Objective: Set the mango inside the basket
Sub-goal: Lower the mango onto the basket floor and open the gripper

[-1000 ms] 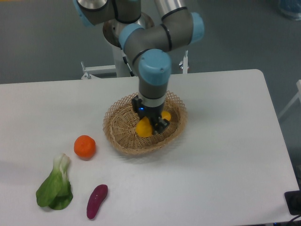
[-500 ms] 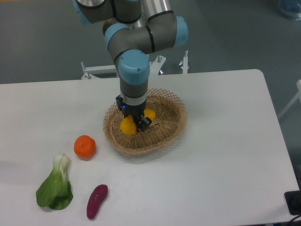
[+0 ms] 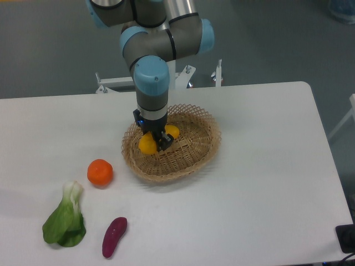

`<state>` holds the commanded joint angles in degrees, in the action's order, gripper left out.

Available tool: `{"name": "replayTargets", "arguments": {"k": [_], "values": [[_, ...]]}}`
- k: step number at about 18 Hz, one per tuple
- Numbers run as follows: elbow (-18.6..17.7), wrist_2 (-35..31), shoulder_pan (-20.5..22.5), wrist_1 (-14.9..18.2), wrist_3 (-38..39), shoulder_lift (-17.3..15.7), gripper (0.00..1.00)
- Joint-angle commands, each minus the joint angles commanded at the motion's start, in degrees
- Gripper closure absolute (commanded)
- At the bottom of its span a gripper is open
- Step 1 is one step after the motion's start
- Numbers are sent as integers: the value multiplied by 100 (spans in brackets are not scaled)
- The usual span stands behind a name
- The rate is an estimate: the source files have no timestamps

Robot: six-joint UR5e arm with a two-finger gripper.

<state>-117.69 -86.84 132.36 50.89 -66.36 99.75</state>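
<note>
While the gripper point(image 3: 156, 142) holds the mango point(image 3: 148, 144) between its fingers, it has moved from the middle of the basket point(image 3: 197, 149) to the left side of it, near the left rim. I judge that the carrying is almost done and only the release remains. The mango is inside the basket, low over the woven bottom; I cannot tell if it already touches. It looks smooth and yellow-orange, long in shape, with one end at each side of the dark fingers, which hide its middle.
</note>
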Motion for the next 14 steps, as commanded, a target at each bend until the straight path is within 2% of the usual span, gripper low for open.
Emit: {"name": "replayTargets", "arguments": {"k": [5, 7, 9, 11, 14], "values": [[0, 0, -26, -88, 0, 44, 32], [17, -9, -26, -219, 0, 167, 31], [53, 0, -26, -255, -9, 176, 26], [88, 9, -26, -255, -18, 115, 0], [105, 53, -18, -229, 17, 27, 0]]}}
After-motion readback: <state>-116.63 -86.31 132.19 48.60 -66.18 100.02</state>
